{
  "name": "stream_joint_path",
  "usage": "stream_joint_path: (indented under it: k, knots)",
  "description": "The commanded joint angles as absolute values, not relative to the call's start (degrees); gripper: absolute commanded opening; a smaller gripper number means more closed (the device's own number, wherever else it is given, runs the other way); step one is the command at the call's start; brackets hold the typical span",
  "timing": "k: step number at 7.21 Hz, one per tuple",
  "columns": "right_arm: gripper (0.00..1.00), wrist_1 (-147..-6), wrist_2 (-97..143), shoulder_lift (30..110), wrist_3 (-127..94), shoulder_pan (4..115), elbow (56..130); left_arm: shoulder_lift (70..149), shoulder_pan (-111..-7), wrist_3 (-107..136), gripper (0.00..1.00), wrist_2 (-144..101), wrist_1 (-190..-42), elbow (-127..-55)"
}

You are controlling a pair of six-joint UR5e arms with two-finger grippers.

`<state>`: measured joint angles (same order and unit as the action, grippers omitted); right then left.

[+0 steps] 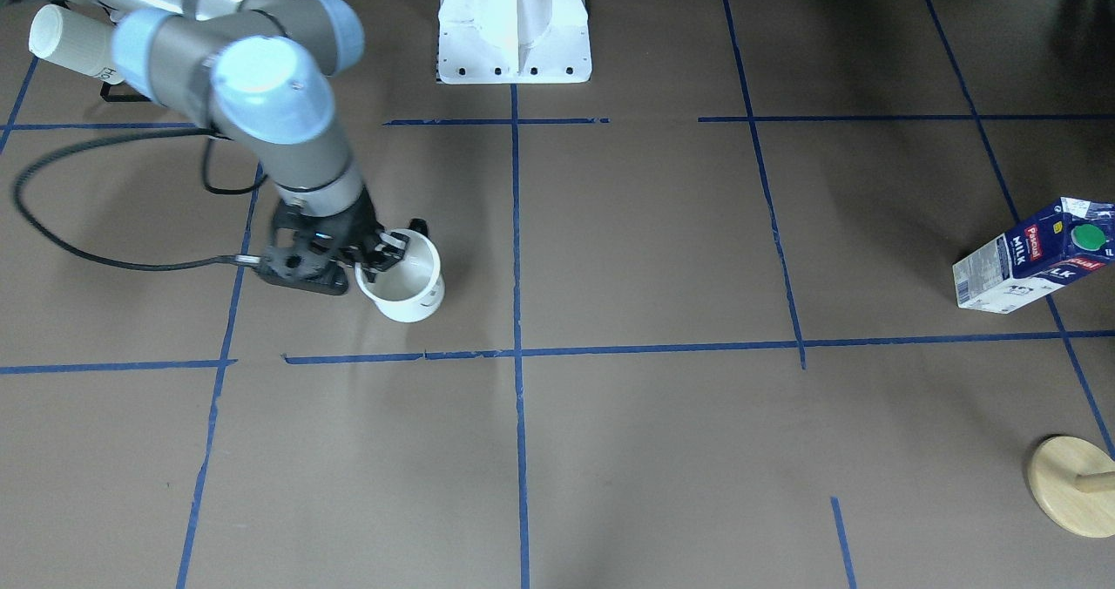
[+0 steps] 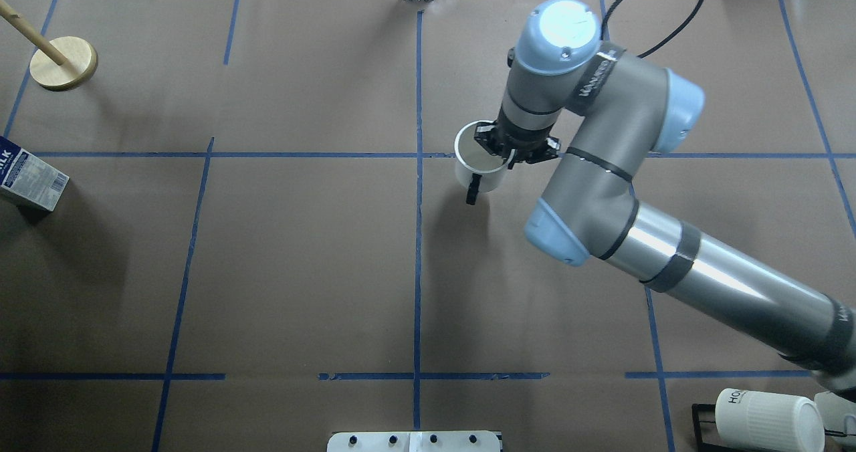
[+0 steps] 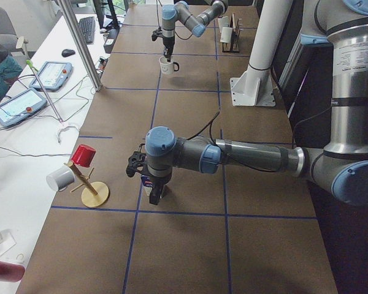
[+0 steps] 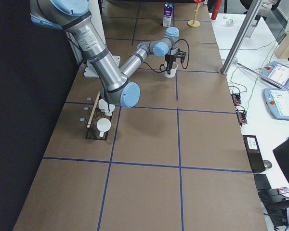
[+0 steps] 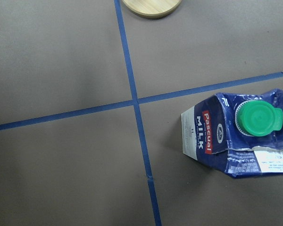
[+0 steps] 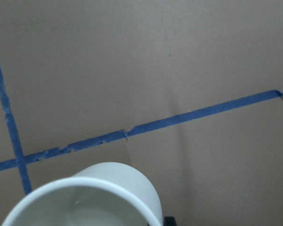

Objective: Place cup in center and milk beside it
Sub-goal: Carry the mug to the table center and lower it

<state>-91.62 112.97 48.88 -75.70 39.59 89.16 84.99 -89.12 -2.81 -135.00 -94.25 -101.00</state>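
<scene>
The white cup (image 2: 479, 168) hangs by its rim in my right gripper (image 2: 506, 151), which is shut on it. Its black handle (image 2: 473, 192) points toward the robot, and the smiley face does not show. The cup (image 1: 402, 282) is a little to the side of the blue tape crossing (image 2: 418, 155), on the robot's side of the cross line. I cannot tell whether it touches the table. The blue and white milk carton (image 1: 1032, 258) stands upright far off at the table's left end, green cap (image 5: 257, 117) up. My left gripper (image 3: 152, 184) hovers over it; I cannot tell whether it is open or shut.
A wooden mug tree base (image 2: 63, 64) stands beyond the milk. A black rack with a ribbed white mug (image 2: 762, 418) is near the robot's right side. The white robot pedestal (image 1: 514, 23) is at the table's robot-side edge.
</scene>
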Motion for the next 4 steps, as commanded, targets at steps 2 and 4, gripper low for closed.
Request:
stream_joint_path:
  k: [2, 4]
  knots:
    - [0.0, -86.1, 110.3, 46.2, -80.6, 36.4, 83.4, 85.0, -89.1, -2.8, 1.0, -135.0, -94.2, -100.7]
    - [0.0, -86.1, 109.3, 43.8, -82.7, 35.7, 79.9, 85.0, -89.1, -2.8, 1.0, -135.0, -94.3, -100.5]
